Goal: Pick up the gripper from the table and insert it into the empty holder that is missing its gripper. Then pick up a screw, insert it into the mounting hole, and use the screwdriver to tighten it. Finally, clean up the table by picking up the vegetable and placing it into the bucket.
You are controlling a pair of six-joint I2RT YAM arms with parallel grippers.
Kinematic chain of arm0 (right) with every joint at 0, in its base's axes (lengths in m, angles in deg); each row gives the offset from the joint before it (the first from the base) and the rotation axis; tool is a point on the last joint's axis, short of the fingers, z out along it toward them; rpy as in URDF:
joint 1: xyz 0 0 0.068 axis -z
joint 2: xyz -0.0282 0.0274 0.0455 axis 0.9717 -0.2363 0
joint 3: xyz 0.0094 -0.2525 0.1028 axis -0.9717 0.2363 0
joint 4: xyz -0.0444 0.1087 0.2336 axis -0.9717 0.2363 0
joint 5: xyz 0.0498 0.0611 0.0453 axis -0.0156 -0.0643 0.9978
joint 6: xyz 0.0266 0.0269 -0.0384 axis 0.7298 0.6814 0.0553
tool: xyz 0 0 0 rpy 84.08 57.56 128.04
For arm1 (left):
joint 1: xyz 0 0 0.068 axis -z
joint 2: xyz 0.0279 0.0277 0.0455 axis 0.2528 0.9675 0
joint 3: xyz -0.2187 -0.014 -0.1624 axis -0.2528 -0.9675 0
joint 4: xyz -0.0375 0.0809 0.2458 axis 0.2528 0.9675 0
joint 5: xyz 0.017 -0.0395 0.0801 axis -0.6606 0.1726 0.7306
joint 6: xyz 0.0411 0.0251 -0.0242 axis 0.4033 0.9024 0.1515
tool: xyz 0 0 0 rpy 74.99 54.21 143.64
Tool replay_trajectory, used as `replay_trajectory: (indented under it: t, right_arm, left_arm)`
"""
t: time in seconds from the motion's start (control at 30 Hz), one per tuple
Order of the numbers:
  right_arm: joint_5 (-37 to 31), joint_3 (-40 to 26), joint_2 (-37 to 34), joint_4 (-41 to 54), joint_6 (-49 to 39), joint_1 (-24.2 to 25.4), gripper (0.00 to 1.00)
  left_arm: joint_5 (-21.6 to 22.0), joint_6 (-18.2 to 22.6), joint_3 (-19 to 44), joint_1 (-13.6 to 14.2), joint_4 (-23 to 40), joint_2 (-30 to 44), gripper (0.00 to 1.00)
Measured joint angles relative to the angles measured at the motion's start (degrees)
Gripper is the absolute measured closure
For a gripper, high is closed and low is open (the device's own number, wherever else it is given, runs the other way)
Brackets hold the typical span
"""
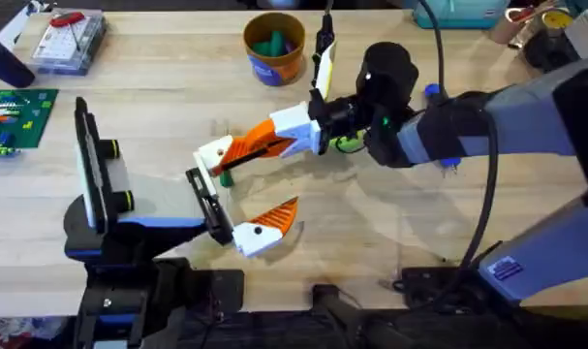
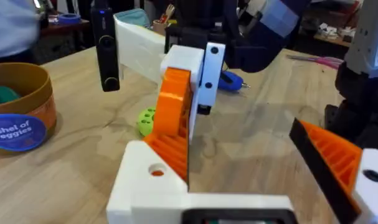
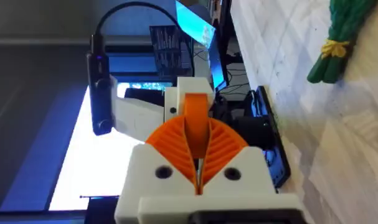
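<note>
I have the right gripper (image 1: 298, 131) reaching in from the far side of the holder (image 1: 208, 206). Its fingers are clamped on the orange tip of the gripper (image 1: 237, 150). That loose piece is off the table, tilted, with its white base at the holder's free end. I can't tell whether it touches the holder.

In the left wrist view the white base sits low and close to the camera, and the orange ribbed part rises up into the right gripper's white fingers (image 2: 204, 65). The holder's other end carries the mounted finger (image 1: 264, 231), orange tip pointing away from the bracket.

The left gripper is open.

The vegetable (image 2: 146, 121) lies flat on the table (image 1: 158, 97) beyond the holder, just behind the held piece and partly hidden by it. The screwdriver (image 2: 232, 81) lies on the table farther back from the holder, behind the right arm. The bucket (image 1: 274, 48) stands upright, well apart from the holder, toward the table's far edge, with dark green pieces inside.
</note>
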Motion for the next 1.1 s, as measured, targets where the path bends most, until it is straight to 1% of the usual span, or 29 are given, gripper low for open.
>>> replay_trajectory:
  t: [0.17, 0.2, 0.3, 0.33, 0.43, 0.47, 0.5, 0.77, 0.93, 1.0, 1.07, 1.1]
  right_arm:
    - [0.0, 0.0, 0.0, 0.0, 0.0, 0.0, 0.983]
    - [0.0, 0.0, 0.0, 0.0, 0.2, 0.0, 0.944]
    - [-0.2, -0.1, 0.0, 0.0, 0.7, -0.4, 0.734]
    - [-0.2, -0.3, 0.0, 0.0, 0.8, -0.7, 0.642]
    - [-0.3, -0.8, 0.0, -0.1, 0.8, -1.5, 0.179]
    - [-0.2, -0.8, 0.0, -0.1, 0.8, -1.6, 0.055]
    - [-0.3, -0.9, 0.0, -0.2, 0.8, -1.6, 0.019]
    - [-0.4, -0.9, 0.0, -0.2, 0.8, -1.4, 0.007]
    - [-0.4, -0.9, 0.1, 0.9, 0.0, 0.3, 0.007]
    - [-0.6, -1.0, 0.8, 5.7, -2.1, 1.5, 0.007]
    - [-1.2, -1.1, 2.4, 12.8, -4.7, 3.1, 0.006]
    - [-1.8, -1.3, 3.6, 18.1, -7.1, 4.1, 0.005]
  left_arm:
    - [0.0, 0.2, 0.0, 0.0, 0.0, 0.0, 0.01]
    - [0.0, 0.2, 0.0, 0.0, 0.0, 0.0, 0.01]
    - [-0.5, 0.2, 0.0, 0.1, 0.1, 0.0, 0.01]
    - [-0.7, 0.2, 0.0, 0.2, 0.2, 0.0, 0.01]
    - [-0.9, 0.2, 0.0, 0.2, 0.2, 0.0, 0.01]
    - [-1.0, 0.2, 0.0, 0.2, 0.2, 0.0, 0.01]
    - [-1.1, 0.2, 0.0, 0.2, 0.2, 0.0, 0.01]
    - [-1.4, 0.2, 0.0, 0.2, 0.3, 0.0, 0.01]
    - [-1.4, 0.2, 0.0, 0.2, 0.3, 0.0, 0.01]
    - [-1.4, 0.2, 0.0, 0.2, 0.3, 0.0, 0.01]
    - [-1.4, 0.2, 0.0, 0.2, 0.3, 0.0, 0.01]
    - [-1.4, 0.2, 0.0, 0.2, 0.3, 0.0, 0.01]
